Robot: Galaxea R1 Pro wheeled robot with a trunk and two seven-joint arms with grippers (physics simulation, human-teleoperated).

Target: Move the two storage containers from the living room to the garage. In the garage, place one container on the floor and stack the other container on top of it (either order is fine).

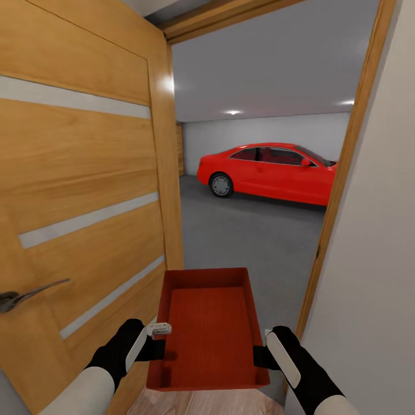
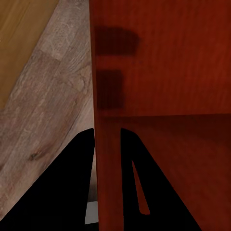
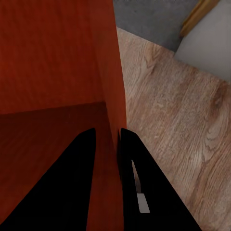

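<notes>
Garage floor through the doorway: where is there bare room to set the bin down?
Bare grey floor runs from the threshold to the red car. The doorway is tight: open door on one side, frame on the other, with the bin between both grippers.

Bin [image 1: 207,328] between the two grippers: orange-red, floor of it finely ribbed, walls darker red in shadow. Left gripper [image 1: 157,340] black, with a white tab on top; right gripper [image 1: 262,351] black, with a white strip. Door [image 1: 80,190] beside the left gripper: honey wood grain, three pale grey bands. Ahead of the grippers, speckled dark grey floor [image 1: 253,242], bright red car [image 1: 268,173], grey-white wall [image 1: 271,129]. Beneath the grippers, light brown planks [image 3: 183,125].
</notes>
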